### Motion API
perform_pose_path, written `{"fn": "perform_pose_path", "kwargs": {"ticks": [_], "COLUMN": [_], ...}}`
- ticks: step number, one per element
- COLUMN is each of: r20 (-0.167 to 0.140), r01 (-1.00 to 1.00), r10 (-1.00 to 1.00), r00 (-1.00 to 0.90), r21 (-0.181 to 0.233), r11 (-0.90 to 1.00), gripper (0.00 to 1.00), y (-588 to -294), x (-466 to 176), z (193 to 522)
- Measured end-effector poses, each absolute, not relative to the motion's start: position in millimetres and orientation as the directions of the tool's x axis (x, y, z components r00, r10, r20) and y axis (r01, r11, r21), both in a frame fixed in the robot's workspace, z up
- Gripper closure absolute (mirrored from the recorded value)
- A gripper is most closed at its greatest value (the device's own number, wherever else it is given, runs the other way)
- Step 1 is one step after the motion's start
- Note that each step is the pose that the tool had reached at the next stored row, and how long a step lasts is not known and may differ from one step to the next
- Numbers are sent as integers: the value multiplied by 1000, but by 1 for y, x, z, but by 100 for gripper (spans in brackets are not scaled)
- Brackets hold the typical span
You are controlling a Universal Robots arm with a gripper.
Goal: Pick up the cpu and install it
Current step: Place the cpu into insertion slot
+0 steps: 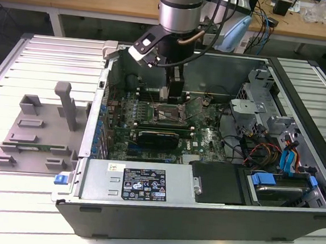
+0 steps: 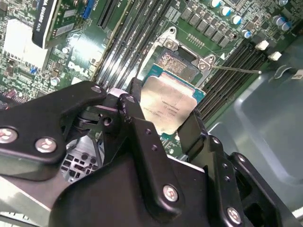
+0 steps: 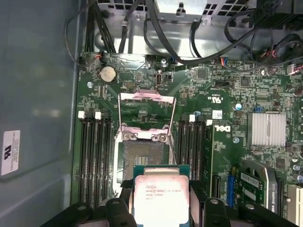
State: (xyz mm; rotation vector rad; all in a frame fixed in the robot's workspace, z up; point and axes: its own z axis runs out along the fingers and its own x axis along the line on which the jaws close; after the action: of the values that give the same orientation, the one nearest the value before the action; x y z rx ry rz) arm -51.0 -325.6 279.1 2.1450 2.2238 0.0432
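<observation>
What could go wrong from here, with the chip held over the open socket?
1. The gripper grips the cpu only by its edges; a slip could drop it onto the socket contacts.
2. The load plate stands raised beside the socket and might catch the chip on the way down.
3. Memory slots flank the socket closely, so the fingers may strike them.

cpu (image 2: 168,106) edges part. behind pincer (image 2: 163,109)
</observation>
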Motion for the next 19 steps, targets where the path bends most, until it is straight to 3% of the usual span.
{"fn": "perform_pose_path", "kwargs": {"ticks": [19], "r20": [-17], "r01": [998], "r10": [999], "r00": [-36], "r21": [45], "r11": [36], "gripper": [45], "y": [-324], "x": [-44], "z": [246]}}
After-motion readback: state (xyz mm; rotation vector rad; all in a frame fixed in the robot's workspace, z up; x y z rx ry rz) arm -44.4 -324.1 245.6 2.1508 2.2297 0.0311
